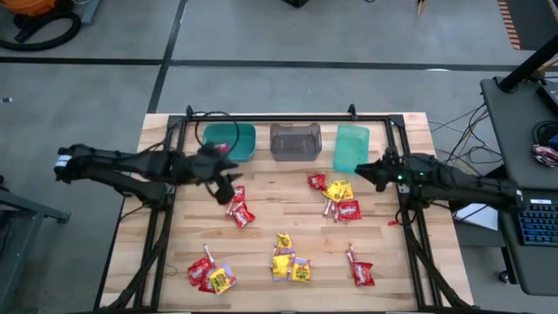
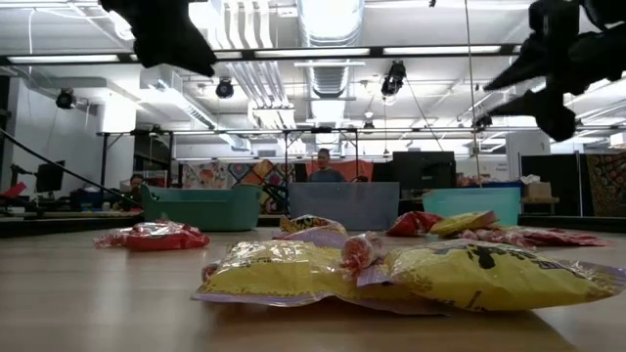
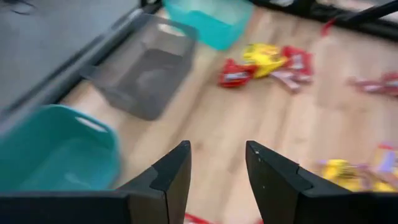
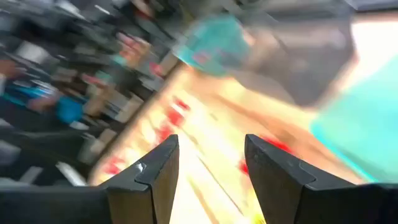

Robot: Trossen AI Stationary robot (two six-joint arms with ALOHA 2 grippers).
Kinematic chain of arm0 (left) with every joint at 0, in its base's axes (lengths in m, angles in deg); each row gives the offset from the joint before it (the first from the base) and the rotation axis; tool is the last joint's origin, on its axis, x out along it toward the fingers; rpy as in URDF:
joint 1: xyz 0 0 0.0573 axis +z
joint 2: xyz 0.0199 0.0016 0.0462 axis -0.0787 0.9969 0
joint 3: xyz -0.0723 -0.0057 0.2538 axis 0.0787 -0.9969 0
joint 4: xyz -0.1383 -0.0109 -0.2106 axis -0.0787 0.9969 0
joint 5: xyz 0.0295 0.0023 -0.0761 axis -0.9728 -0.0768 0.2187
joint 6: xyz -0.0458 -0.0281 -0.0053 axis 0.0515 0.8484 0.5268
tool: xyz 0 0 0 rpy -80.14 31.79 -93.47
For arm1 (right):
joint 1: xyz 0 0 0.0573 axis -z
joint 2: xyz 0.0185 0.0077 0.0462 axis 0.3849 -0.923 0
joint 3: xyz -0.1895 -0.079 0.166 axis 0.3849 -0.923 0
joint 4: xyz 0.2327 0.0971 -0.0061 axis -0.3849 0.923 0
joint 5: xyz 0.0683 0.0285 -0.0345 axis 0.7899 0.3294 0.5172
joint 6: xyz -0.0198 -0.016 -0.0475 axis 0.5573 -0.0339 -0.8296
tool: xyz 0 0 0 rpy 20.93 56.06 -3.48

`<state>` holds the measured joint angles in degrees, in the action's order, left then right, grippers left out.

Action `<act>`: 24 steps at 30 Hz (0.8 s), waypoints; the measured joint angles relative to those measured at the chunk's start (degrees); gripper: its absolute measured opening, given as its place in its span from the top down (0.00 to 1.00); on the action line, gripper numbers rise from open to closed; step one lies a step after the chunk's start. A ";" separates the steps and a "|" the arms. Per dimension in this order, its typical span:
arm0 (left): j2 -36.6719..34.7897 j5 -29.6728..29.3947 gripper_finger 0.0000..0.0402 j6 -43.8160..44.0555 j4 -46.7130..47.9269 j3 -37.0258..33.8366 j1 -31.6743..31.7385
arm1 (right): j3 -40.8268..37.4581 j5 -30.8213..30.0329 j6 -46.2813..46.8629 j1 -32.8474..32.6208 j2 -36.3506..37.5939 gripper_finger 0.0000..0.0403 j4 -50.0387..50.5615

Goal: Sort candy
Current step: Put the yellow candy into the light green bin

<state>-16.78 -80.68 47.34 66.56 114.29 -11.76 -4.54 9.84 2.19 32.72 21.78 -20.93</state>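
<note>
1. Tabletop: a light wooden surface bordered by a dark frame, occupying the centre of the high view.
2. Bins: three stand in a row along the upper edge of the tabletop. The teal bin is at upper left, the grey bin in the middle, and the green bin at upper right.
3. Candy, upper-centre group: red and yellow packets lie just below the grey and green bins.
4. Candy, left-centre group: red packets lie just below the left claw.
5. Candy, lower row: one cluster at lower left, one of mainly yellow packets at lower centre, and one of red packets at lower right. All lie on the tabletop, outside the bins, except for a red packet in the teal bin.
6. Low view: yellow packets fill the foreground, a red packet lies to the left, and the three bins stand behind them.
7. Left claw: positioned at centre left of the high view, just below the teal bin and above the left-centre red packets. In the left wrist view its fingers stand moderately apart with nothing between them.
8. Right claw: positioned right of centre in the high view, beside the lower end of the green bin. In the right wrist view its fingers stand moderately apart and empty.
</note>
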 joint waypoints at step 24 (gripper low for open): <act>4.33 -13.64 0.74 9.69 -12.67 -4.26 -19.08 | 14.23 -12.95 -19.04 -17.45 -44.99 0.57 5.01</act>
<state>-12.45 -94.32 57.03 53.90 110.03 -30.84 9.68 -3.11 -16.85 15.27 -23.21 -15.92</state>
